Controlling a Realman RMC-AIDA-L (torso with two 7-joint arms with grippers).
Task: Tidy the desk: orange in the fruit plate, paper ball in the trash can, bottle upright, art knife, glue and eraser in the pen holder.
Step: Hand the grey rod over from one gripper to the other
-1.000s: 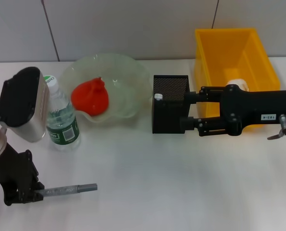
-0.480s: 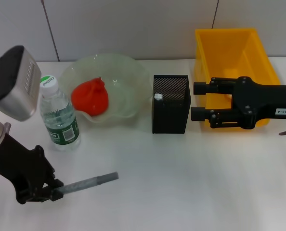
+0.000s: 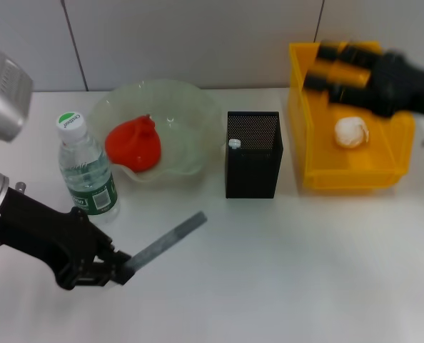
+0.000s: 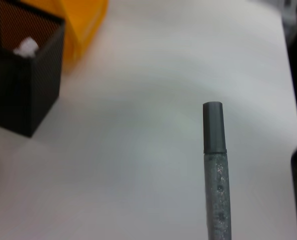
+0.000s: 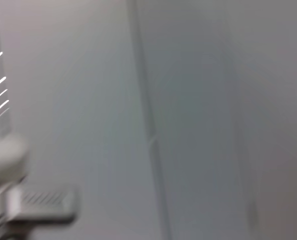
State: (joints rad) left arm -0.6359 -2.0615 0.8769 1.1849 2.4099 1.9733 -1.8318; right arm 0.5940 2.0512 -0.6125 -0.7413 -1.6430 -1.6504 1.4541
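My left gripper (image 3: 118, 271) is at the front left, shut on the grey art knife (image 3: 165, 242), which slants up and to the right above the table. The knife also shows in the left wrist view (image 4: 215, 170), pointing towards the black mesh pen holder (image 4: 23, 85). The pen holder (image 3: 253, 166) stands mid-table with a small white item (image 3: 233, 143) inside. The orange (image 3: 133, 144) lies in the glass fruit plate (image 3: 198, 107). The bottle (image 3: 87, 175) stands upright. The paper ball (image 3: 351, 132) lies in the yellow trash can (image 3: 303, 128). My right gripper (image 3: 319, 66) is open, raised over the can's back.
The yellow trash can (image 4: 83, 20) stands just right of the pen holder. The bottle stands close to the left arm's path, beside the plate. The right wrist view shows a blurred grey wall and a pale device at the lower left.
My left gripper has moved right with the knife and tilted its tip upward. My right arm has drawn back from the pen holder and risen over the trash can.
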